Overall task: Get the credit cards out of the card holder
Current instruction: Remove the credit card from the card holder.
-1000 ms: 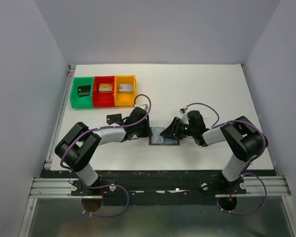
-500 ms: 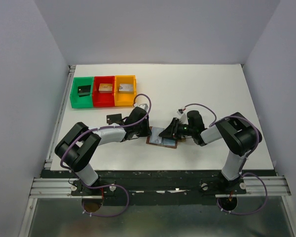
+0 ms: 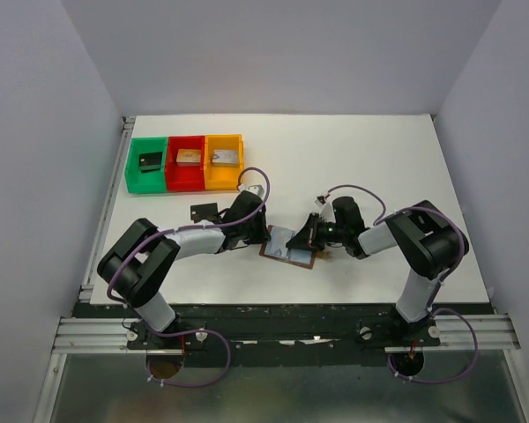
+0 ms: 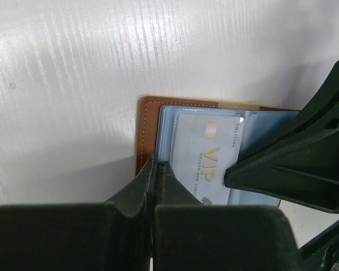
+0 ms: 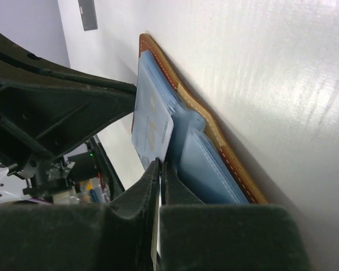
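Observation:
The brown card holder [image 3: 289,250] lies open on the table between the arms, its blue-grey lining up. My left gripper [image 3: 264,236] is shut on its left edge; in the left wrist view the gripper [image 4: 157,165] pinches the lining beside the brown rim [image 4: 146,127]. A grey card marked VIP [image 4: 206,151] sticks out of a pocket. My right gripper [image 3: 311,234] is shut on that grey card's edge, which shows in the right wrist view [image 5: 152,125] above the gripper [image 5: 160,165]. A black card [image 3: 203,212] lies flat on the table to the left. The gold-tan card is partly hidden.
Green [image 3: 146,164], red [image 3: 186,162] and orange [image 3: 223,161] bins stand in a row at the back left, each with a block inside. The table's near edge runs just in front of the wallet, by the arm bases.
The wallet has turned slightly, its right end swinging toward the near edge. My right gripper has shifted a little to the left with the grey card. The left gripper has stayed put.

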